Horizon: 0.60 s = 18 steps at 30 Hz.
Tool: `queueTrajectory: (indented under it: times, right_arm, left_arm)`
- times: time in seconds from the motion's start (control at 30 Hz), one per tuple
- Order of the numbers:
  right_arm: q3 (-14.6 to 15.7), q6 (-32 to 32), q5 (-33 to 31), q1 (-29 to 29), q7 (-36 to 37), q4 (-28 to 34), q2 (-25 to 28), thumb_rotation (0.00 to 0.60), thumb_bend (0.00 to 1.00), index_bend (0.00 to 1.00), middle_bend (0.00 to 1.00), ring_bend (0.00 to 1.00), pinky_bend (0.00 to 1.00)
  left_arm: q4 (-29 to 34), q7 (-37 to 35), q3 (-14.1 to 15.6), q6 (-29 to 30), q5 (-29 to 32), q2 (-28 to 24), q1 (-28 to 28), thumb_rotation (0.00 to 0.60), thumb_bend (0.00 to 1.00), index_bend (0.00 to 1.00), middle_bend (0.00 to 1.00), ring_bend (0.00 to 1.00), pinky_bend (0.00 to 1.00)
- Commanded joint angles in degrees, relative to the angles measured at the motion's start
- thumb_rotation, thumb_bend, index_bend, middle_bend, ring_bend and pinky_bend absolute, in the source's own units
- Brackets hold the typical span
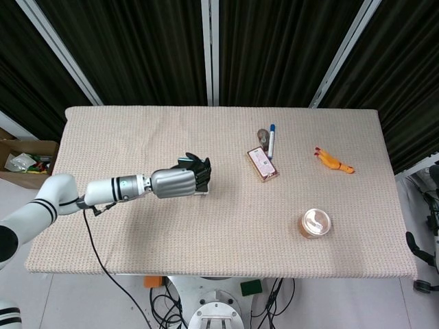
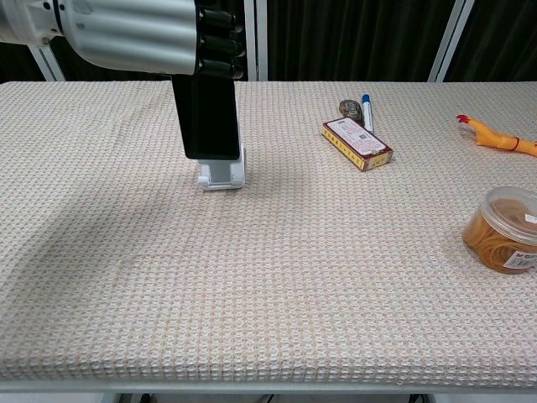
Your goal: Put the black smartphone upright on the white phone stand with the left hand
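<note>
The black smartphone (image 2: 206, 116) is a thin, rigid slab with a glossy face, so it is probably fairly light but slick, and likely to crack if it drops or knocks hard against the stand. Its long edges look like the sound place to take hold, high on the body, since that is leaving the bottom edge free to seat.

The left robot hand (image 2: 143, 35) is doing just that: its dark fingers (image 2: 220, 42) are wrapping closed around the top of the phone, which is hanging upright below the fist. In the chest view the phone is standing directly in front of the white phone stand (image 2: 223, 175), hiding the backrest, with only the base and lip showing under the phone's lower edge. Whether that edge is already sitting on the lip or hovering just above it is impossible to tell. In the head view the left robot hand (image 1: 180, 181) is covering both phone and stand, left of centre on the tabletop (image 1: 226, 226).

The right robot hand is appearing only at the right edge of the head view.
</note>
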State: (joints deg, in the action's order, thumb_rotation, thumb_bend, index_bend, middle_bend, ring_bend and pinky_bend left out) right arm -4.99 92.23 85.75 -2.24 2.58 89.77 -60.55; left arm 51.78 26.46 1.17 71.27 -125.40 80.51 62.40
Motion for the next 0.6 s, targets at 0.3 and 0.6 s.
queueTrajectory:
  times: [0.3,0.6]
  right_arm:
    - [-0.04,1.08,0.34,-0.56,1.67,-0.46,0.55,0.6,0.34,0.0,0.0,0.0,0.0]
    - [-0.13,0.59,0.12,-0.31,1.66,-0.92,0.17,0.6,0.34,0.0,0.0,0.0,0.0]
  left_arm:
    - [-6.57,-3.09,0.97,-0.92,3.74,5.0,0.63,0.6,0.31,0.82,0.81,0.58,0.53]
    - [-11.27,-5.51,2.88,1.15,4.48,7.8,1.12,0.6,0.31,0.82,0.81,0.57,0.53]
